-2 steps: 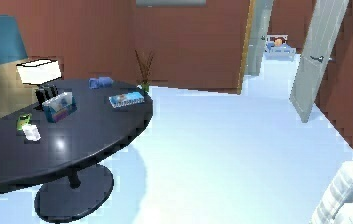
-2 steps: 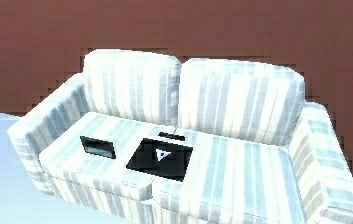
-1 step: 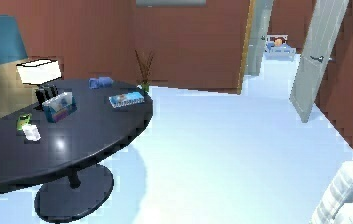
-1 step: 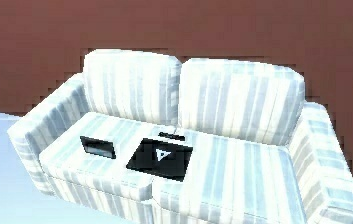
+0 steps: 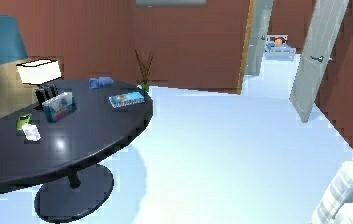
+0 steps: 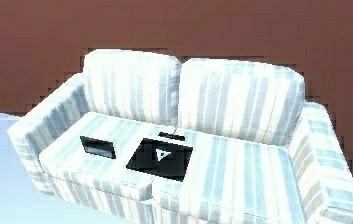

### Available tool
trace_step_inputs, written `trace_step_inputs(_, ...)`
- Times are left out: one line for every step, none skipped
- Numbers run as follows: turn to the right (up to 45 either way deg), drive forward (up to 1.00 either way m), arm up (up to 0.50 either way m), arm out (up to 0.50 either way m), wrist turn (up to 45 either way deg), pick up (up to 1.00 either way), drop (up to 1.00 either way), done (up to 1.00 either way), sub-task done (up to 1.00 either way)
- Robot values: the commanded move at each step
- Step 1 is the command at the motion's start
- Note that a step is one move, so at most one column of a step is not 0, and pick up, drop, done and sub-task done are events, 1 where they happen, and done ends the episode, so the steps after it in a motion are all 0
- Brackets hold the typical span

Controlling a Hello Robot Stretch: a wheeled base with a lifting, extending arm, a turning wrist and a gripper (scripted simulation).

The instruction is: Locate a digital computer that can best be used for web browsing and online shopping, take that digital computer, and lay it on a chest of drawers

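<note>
On the seat of a white striped sofa (image 6: 234, 110) in the arm side view lie three dark things. A small dark slab with a lighter edge (image 6: 97, 148), like a tablet or a small laptop, stands tilted on the left cushion. A flat black square with a white triangle mark (image 6: 161, 157) lies at the seam between the cushions. Behind it sits a small dark remote-like object (image 6: 170, 134).
In the forward view a round dark table (image 5: 84, 140) on a pedestal holds a white lamp (image 5: 39, 72), a blue box (image 5: 59, 105), a flat blue item (image 5: 126, 98) and small things. A thin plant (image 5: 144, 68) stands behind it. An open door (image 5: 319, 60) leads out at the right. Pale floor lies between.
</note>
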Motion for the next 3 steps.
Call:
trace_step_inputs(0.0, 0.0, 0.0, 0.42, 0.0, 0.0, 0.0, 0.0, 0.0)
trace_step_inputs(0.0, 0.0, 0.0, 0.0, 45.0, 0.0, 0.0, 0.0, 0.0)
trace_step_inputs(0.0, 0.0, 0.0, 0.0, 45.0, 0.0, 0.0, 0.0, 0.0)
